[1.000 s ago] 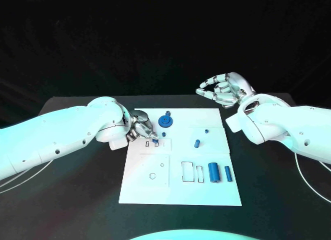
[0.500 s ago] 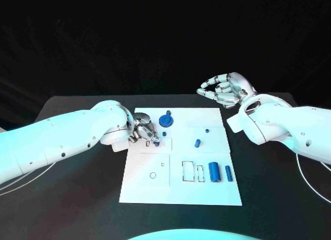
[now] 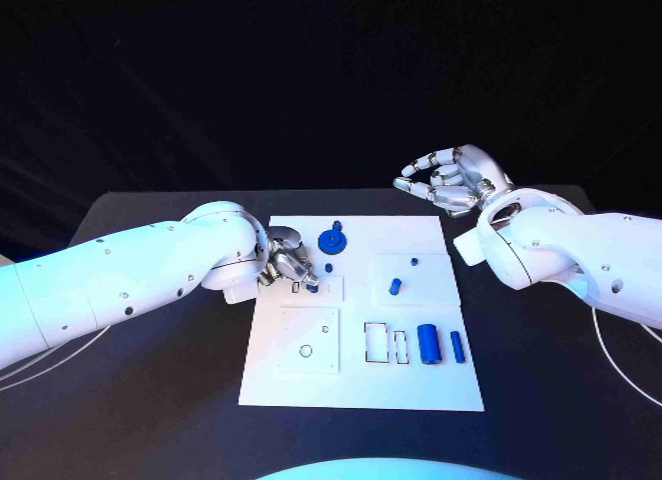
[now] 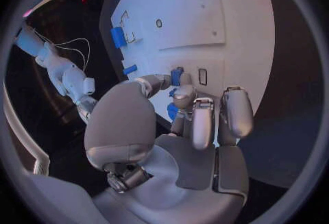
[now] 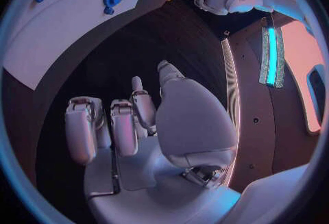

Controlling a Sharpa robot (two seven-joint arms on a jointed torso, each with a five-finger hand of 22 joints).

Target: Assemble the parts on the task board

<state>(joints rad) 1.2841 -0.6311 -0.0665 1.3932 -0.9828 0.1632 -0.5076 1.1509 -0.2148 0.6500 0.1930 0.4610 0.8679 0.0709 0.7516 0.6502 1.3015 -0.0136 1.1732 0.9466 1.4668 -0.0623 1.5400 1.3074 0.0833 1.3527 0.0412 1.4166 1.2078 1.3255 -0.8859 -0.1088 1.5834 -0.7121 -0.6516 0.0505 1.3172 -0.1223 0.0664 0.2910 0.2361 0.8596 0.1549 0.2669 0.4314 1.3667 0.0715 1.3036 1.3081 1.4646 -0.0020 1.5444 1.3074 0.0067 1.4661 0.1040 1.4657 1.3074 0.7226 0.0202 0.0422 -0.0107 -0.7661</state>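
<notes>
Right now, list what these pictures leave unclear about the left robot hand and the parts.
- Head view: left robot hand covers the slot beneath its fingertips.
- Left wrist view: small blue part at the fingertips; pinched or only touched, unclear.
- Head view: blue gear too small to show its seating on the task board.

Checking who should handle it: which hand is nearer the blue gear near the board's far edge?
Left. The left hand sits at the task board's left side, just beside the blue gear. The right hand is raised beyond the board's far right corner, clearly farther off.
</notes>
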